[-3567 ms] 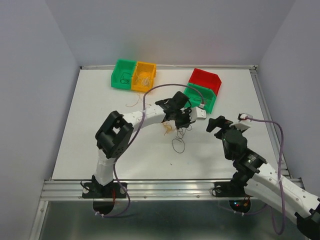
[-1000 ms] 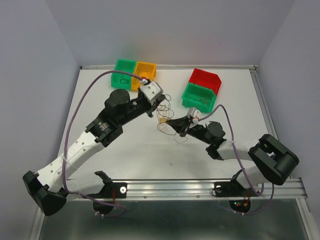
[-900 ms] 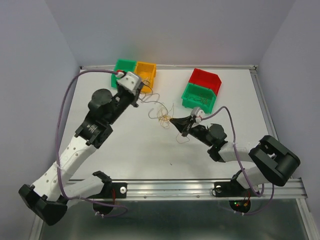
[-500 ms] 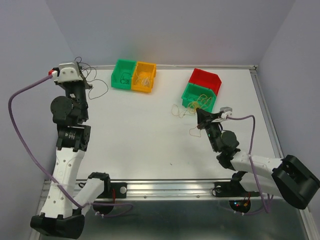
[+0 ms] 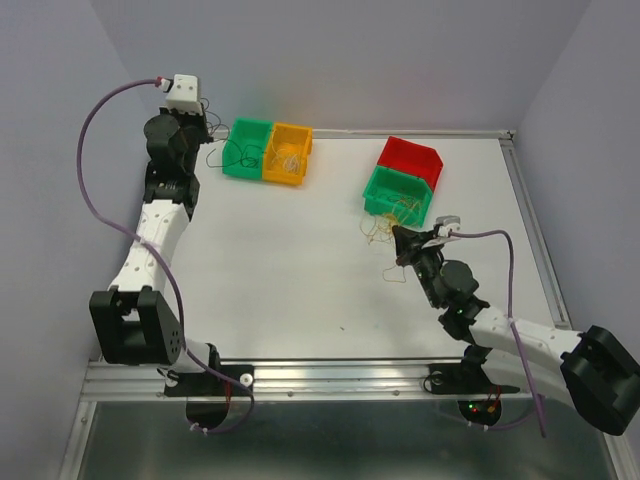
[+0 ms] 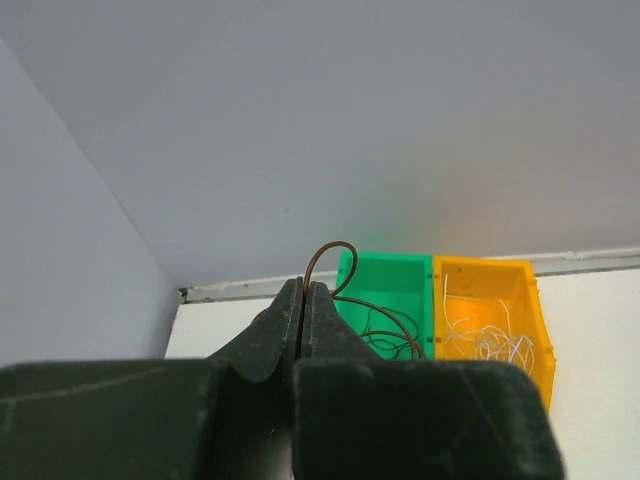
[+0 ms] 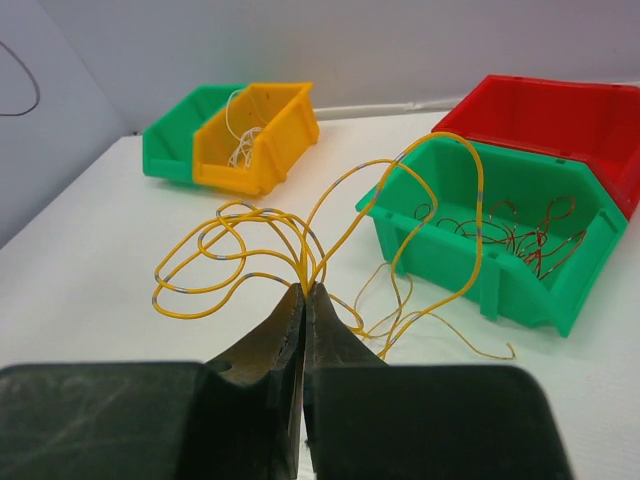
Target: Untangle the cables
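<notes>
Left gripper (image 6: 303,290), clamped on a dark brown wire (image 6: 330,247), holds it at the surface's (image 5: 300,280) 10 o'clock beside the green bin (image 6: 390,268) of dark wires, likely for sorting. Right gripper (image 7: 302,292) pinches yellow strands (image 7: 240,245) near 3 o'clock, which separates the colours.

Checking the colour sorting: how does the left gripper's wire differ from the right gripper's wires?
The left gripper pinches a thin dark brown wire showing one loop; the right gripper pinches several yellow wires with grey bands, in many loops. The dark brown wire reaches toward the far green plastic bin; the yellow wires spread beside the nearer green bin. Both are curly and clamped shut.
</notes>
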Controlling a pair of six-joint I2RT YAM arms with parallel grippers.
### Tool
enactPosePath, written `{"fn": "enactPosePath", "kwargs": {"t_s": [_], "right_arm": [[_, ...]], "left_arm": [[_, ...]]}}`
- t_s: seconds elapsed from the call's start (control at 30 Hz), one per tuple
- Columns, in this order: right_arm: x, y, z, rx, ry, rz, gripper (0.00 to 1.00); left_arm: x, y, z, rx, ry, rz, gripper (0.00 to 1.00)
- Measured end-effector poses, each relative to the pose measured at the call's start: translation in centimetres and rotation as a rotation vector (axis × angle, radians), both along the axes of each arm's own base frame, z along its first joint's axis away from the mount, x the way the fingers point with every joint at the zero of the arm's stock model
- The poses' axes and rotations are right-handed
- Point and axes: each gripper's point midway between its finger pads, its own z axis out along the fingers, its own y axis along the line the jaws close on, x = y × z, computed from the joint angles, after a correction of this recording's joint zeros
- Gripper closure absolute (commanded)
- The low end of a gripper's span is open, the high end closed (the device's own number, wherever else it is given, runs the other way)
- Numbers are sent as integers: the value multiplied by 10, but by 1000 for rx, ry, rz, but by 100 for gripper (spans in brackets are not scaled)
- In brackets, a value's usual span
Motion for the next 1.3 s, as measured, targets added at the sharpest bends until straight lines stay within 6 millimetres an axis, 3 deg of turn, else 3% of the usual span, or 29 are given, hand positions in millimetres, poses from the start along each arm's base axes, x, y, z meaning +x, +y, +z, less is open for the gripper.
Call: {"fn": "enactPosePath", "kwargs": {"t_s": [0.1, 0.27, 0.47, 0.57, 0.73, 0.83, 1.17, 1.3], "right_arm": [[-1, 3, -4, -13, 12, 19, 99], [-2, 9, -13, -26, 37, 45, 99], [-3, 13, -20, -29, 58, 66, 100], [-3, 14, -20, -28, 58, 70, 99], [-3, 14, -20, -26, 59, 73, 99], [-3, 15, -20, -23, 60, 74, 99], [-3, 17, -23, -17, 73, 82, 99], [-3, 17, -24, -20, 76, 82, 99]], "left_arm": [[36, -5, -17, -7, 34, -28, 100], [108, -11, -20, -21, -3, -49, 100], [180, -10, -96, -24, 89, -34, 100], [200, -7, -141, -17, 152, -11, 100], [213, -2, -196, 45, 232, 45, 100], [214, -3, -215, 115, 264, 85, 100], [209, -49, -229, 252, 287, 84, 100], [207, -51, -232, 250, 299, 82, 100]]}}
